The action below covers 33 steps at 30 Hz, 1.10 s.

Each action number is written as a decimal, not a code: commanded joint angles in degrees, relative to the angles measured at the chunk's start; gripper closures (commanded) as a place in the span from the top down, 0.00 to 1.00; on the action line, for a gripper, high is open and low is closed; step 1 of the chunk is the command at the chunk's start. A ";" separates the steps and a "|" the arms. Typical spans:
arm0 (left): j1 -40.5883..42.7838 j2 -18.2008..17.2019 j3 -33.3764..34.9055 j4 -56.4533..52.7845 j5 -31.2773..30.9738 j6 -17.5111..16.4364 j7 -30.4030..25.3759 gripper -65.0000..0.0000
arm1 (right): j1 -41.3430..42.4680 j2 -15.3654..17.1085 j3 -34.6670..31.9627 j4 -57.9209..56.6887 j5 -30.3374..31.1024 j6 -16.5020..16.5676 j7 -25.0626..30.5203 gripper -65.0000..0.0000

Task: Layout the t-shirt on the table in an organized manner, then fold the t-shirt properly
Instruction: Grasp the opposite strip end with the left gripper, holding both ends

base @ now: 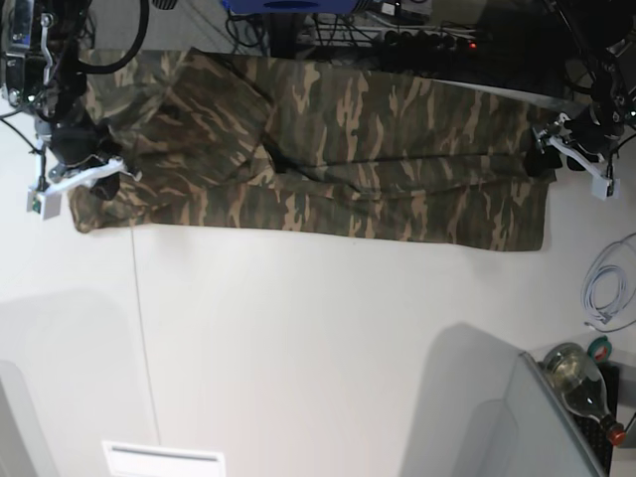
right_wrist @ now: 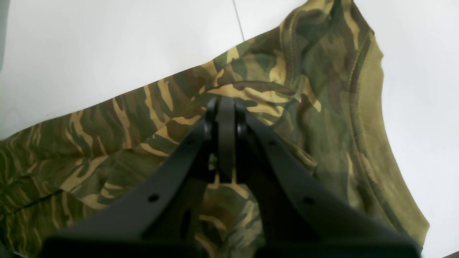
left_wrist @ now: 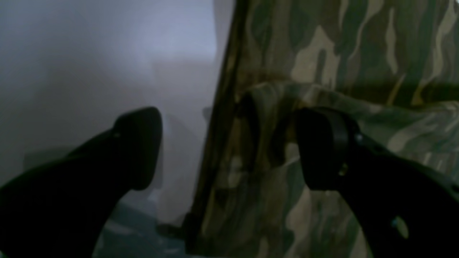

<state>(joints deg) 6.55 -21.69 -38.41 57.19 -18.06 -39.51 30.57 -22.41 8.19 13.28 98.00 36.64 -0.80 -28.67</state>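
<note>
The white table carries the camouflage t-shirt, spread lengthwise along its far edge. A thin dark seam line crosses the tabletop near its left edge.

The t-shirt is olive, tan and dark-brown camouflage; the table is plain white.

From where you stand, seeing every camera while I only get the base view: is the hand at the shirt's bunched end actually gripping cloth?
Observer: No. The right hand is shut but empty, above the t-shirt.
Operator: And the hand at the other end?
Observer: The left hand is spread open, one finger over the cloth, the other over the bare table.
Operator: Is it holding anything?
Observer: No; a folded hem edge lies between its fingers, ungripped.
</note>
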 commanded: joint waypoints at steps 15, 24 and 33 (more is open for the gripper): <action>0.09 -3.67 -5.85 1.05 -1.06 -0.49 -0.98 0.87 | 0.48 0.47 0.22 0.77 0.06 0.49 1.02 0.01; 0.27 -3.23 0.22 1.49 -2.11 -0.49 -0.98 0.87 | 0.92 0.47 0.22 0.69 -0.03 0.49 1.02 0.01; 2.20 -3.32 0.48 4.13 -6.95 -0.49 -0.98 0.87 | 2.59 0.47 0.22 -3.53 -0.03 0.49 1.02 0.01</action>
<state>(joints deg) 8.99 -23.70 -37.71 60.73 -24.32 -39.53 30.55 -20.29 8.19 13.28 93.51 36.03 -0.80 -28.60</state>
